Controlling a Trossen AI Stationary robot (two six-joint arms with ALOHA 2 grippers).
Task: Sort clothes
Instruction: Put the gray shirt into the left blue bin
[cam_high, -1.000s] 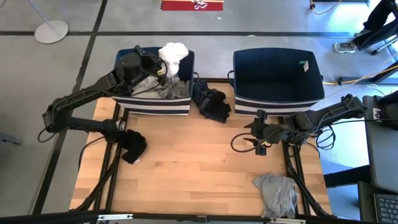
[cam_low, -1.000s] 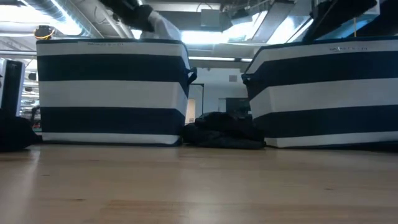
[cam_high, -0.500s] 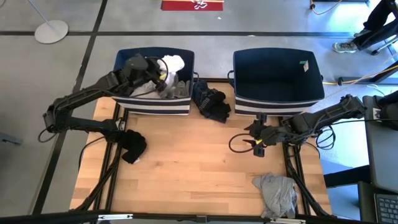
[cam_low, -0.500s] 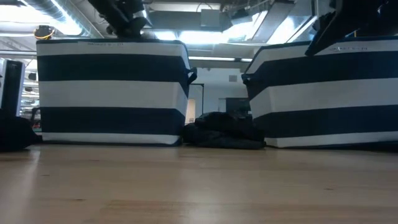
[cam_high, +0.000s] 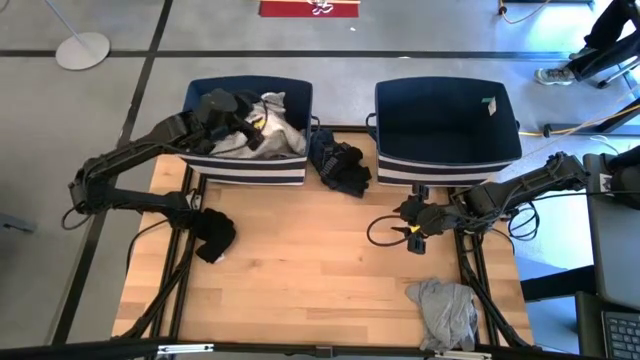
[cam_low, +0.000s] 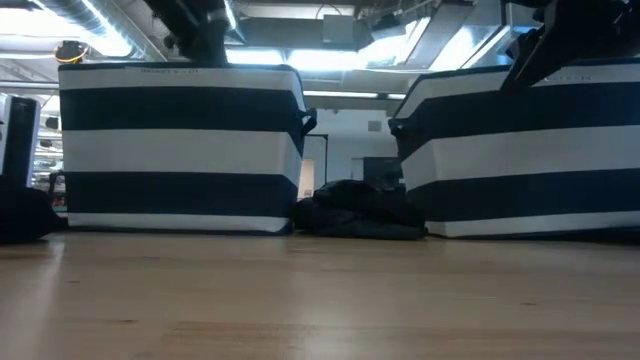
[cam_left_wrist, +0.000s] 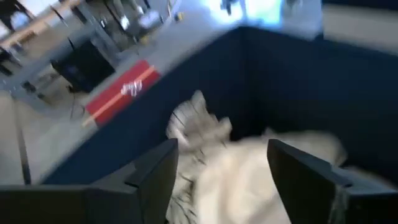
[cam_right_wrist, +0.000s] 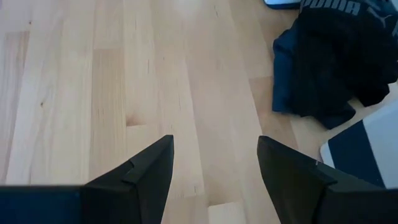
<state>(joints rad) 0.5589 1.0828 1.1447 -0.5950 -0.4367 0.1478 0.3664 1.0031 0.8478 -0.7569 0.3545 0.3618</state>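
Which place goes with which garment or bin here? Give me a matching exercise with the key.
Things:
1. pile of white and grey soft fabric clothes
2. crumpled light grey fabric garment
3. dark navy-black fabric heap
4. black fabric bundle

Places:
A. between the two bins
B. inside the left navy fabric bin with striped base, below the left pincer
C. table's near right corner
D. near the table's left edge

Pairs: 1-B, 2-C, 3-A, 4-D
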